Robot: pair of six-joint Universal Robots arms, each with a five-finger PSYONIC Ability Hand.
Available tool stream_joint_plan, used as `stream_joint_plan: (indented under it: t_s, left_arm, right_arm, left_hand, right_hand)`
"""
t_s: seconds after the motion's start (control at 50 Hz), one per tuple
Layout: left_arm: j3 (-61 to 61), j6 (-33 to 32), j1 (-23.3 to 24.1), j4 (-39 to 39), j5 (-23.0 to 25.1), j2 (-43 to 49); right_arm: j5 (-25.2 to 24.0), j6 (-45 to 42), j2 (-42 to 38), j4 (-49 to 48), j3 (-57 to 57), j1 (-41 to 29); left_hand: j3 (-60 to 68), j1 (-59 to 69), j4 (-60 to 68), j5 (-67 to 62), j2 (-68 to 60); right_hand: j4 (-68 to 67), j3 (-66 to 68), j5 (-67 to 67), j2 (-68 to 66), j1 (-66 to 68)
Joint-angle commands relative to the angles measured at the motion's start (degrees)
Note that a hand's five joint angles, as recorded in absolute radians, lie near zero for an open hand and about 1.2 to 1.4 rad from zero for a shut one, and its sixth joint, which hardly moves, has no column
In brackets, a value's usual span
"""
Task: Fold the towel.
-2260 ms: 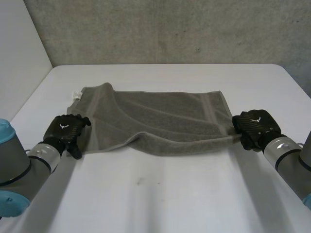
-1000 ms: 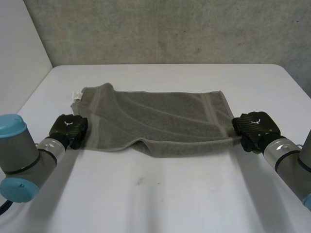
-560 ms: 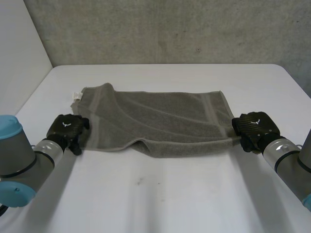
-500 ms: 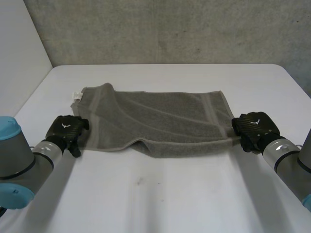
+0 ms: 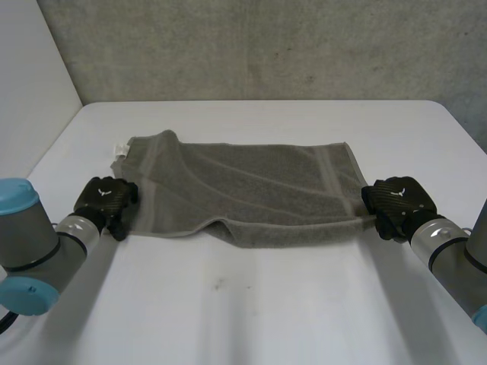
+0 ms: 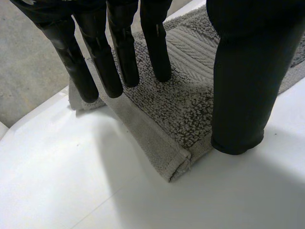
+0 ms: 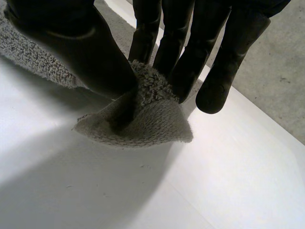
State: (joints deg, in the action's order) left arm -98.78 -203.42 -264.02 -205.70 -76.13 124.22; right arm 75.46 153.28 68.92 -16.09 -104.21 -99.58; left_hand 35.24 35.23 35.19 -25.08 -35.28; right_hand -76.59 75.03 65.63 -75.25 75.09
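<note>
Head view: The grey towel [image 5: 251, 190] lies spread across the middle of the white table [image 5: 266, 304], with its near edge partly doubled over. The left hand [image 5: 105, 199] sits at the towel's near left corner. The right hand [image 5: 396, 201] sits at its near right corner.

Left wrist view: The left hand [image 6: 243, 86] is released. Its straight fingers [image 6: 124, 52] rest their tips on the towel [image 6: 190, 100] just inside the corner. The thumb stands at the towel's edge beside that corner.

Right wrist view: The right hand [image 7: 81, 43] grasps the towel [image 7: 143, 121]. Thumb and fingers pinch the corner, and the cloth bunches up between them above the table [image 7: 238, 181].
</note>
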Motion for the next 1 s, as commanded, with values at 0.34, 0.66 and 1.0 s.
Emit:
stream_joint_plan:
  t_s: [0.34,0.66,1.0]
  left_arm:
    - [4.0,-1.0,0.1,-0.6,0.3,2.4]
    - [4.0,-0.9,0.1,-1.6,0.5,2.5]
    - [3.8,-0.9,0.2,-1.5,0.6,2.6]
  right_arm:
    - [-0.1,-0.1,-0.7,0.0,0.1,0.0]
    - [-0.1,-0.1,-1.2,0.0,0.2,-0.1]
    - [-0.1,-0.3,-1.6,0.0,0.3,-0.2]
  left_hand:
    - [14.2,14.2,14.2,-14.3,-14.1]
    - [14.2,14.2,14.2,-14.3,-14.1]
    - [23.4,23.4,23.5,-23.6,-23.4]
  right_hand:
    - [-3.4,5.0,4.4,-4.7,4.9]
    - [-3.4,5.0,4.4,-4.7,4.9]
    - [-3.4,5.0,4.4,-4.7,4.9]
